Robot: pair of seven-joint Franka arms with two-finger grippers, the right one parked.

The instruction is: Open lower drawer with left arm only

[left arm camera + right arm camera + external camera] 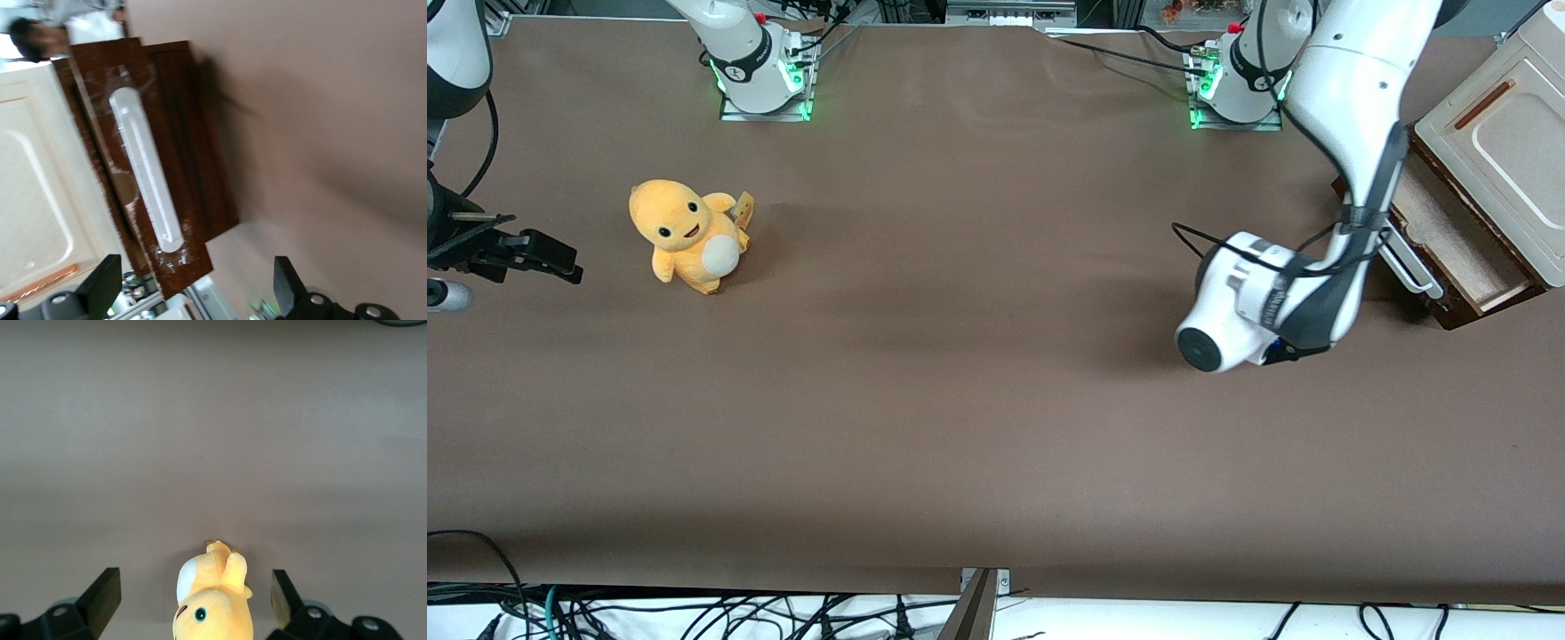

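The upper drawer (1443, 238) stands pulled out of the cream-white cabinet (1503, 147) at the working arm's end of the table, and its pale tan inside shows. Its white bar handle (1410, 266) runs across the dark-brown front (193, 167). The left arm (1343, 116) reaches down in front of the drawer, and its wrist (1258, 302) hides the gripper in the front view. In the left wrist view my gripper (197, 270) is open, with black fingertips (107, 277) spread wide. The handle (147, 173) lies a short way ahead of them, apart from them. Nothing is between the fingers.
An orange plush toy (687, 236) sits on the brown table (960, 382) toward the parked arm's end. The two arm bases (763, 71) (1232, 84) stand along the table edge farthest from the front camera. Cables run there and below the near edge.
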